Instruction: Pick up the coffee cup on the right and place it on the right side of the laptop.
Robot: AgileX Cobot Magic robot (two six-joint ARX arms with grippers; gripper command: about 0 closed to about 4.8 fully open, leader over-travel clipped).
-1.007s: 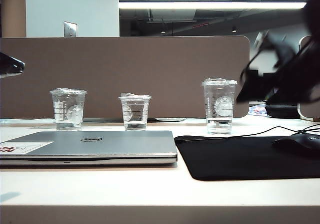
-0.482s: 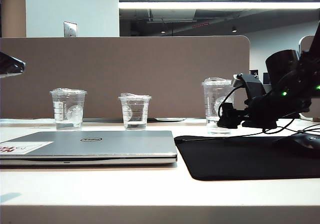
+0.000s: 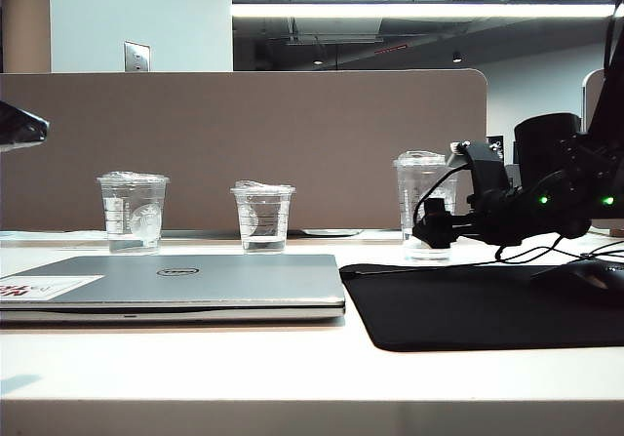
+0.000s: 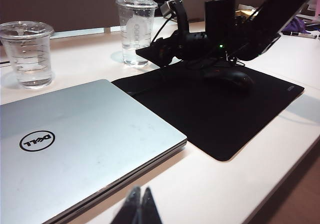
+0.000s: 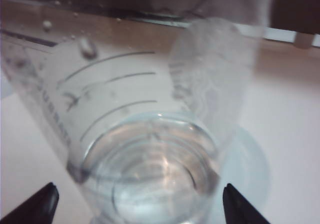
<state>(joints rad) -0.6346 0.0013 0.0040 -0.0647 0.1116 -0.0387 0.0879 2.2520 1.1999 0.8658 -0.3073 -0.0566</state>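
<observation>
Here, the right gripper [image 3: 429,231] sits wide open at the coffee cup [image 3: 426,205], right of centre in the exterior view.
Its two dark fingertips [image 5: 37,204] stand on either side of the cup's base in the right wrist view, with gaps showing, so nothing is gripped. The cup stands upright on the white table [image 3: 292,368], just behind the black mat [image 3: 468,309] and well apart from the closed laptop [image 3: 175,285] at lower left. The left gripper [image 4: 139,209] hangs above the table's near edge beside the laptop, its tips pressed together, holding nothing.
</observation>
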